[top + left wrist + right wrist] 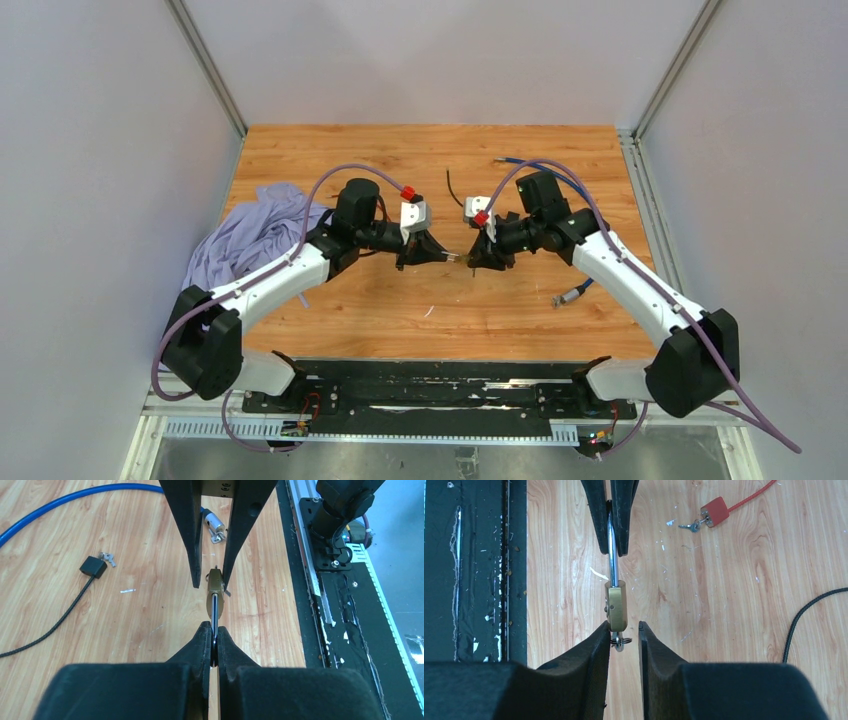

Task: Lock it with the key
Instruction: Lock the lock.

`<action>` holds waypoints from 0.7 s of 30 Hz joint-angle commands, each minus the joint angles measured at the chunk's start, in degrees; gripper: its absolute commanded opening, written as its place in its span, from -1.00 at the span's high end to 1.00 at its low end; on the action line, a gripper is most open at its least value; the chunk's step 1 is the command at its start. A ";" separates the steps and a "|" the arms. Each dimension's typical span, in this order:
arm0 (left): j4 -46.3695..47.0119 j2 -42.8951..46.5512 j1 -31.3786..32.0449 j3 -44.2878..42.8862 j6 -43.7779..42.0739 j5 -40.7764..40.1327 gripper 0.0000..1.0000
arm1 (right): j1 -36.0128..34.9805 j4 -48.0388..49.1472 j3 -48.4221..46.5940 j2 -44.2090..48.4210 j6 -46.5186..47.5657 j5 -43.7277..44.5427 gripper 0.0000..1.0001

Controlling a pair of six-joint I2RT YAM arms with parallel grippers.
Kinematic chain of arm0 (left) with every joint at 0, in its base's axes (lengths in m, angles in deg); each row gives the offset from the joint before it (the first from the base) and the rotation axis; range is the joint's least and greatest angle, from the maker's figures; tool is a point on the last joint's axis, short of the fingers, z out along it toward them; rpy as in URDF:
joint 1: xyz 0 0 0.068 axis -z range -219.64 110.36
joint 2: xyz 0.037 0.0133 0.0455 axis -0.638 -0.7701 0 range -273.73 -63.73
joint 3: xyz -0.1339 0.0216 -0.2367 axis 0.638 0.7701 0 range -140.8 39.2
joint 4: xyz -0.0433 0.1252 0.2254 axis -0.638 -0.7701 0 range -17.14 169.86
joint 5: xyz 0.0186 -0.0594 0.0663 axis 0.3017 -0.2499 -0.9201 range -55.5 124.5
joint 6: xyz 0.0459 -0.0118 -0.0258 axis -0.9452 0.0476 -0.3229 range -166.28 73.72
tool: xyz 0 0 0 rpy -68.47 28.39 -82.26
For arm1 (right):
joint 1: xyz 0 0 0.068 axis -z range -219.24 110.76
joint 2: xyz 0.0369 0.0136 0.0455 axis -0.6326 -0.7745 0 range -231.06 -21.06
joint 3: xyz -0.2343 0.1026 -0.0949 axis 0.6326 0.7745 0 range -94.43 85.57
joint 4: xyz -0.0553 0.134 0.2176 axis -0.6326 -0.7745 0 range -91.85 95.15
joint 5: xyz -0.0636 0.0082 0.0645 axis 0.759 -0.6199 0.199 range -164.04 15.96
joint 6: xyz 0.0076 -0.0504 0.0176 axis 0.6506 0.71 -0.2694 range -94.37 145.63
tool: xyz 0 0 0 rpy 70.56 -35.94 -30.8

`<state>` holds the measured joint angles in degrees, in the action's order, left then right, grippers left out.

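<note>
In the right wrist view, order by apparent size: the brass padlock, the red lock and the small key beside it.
1. brass padlock (much nearer the camera, so true rank unsure)
2. red lock
3. small key

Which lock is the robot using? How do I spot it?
Look at the middle of the wooden table, where the left gripper and right gripper meet. The padlock is held up between them by its silver loop. It is the only gold one; the red lock and black lock lie on the table.

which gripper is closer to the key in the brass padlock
Right. The right gripper straddles the key; the left gripper pinches the shackle at the padlock's other end.
</note>
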<state>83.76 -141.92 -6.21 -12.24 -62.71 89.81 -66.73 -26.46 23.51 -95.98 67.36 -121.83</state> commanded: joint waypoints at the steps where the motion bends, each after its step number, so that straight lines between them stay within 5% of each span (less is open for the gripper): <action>1: 3.17 2.06 -0.55 -0.43 0.62 1.88 0.99 | 2.09 -0.84 0.93 -0.36 1.75 0.10 0.45; 21: 5.06 1.55 -0.65 0.37 1.47 1.62 0.99 | 2.41 -0.87 0.43 -0.31 0.19 -5.03 0.59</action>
<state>85.90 -141.75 -6.52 -12.20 -61.72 90.51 -64.96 -26.57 23.88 -96.09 68.28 -123.50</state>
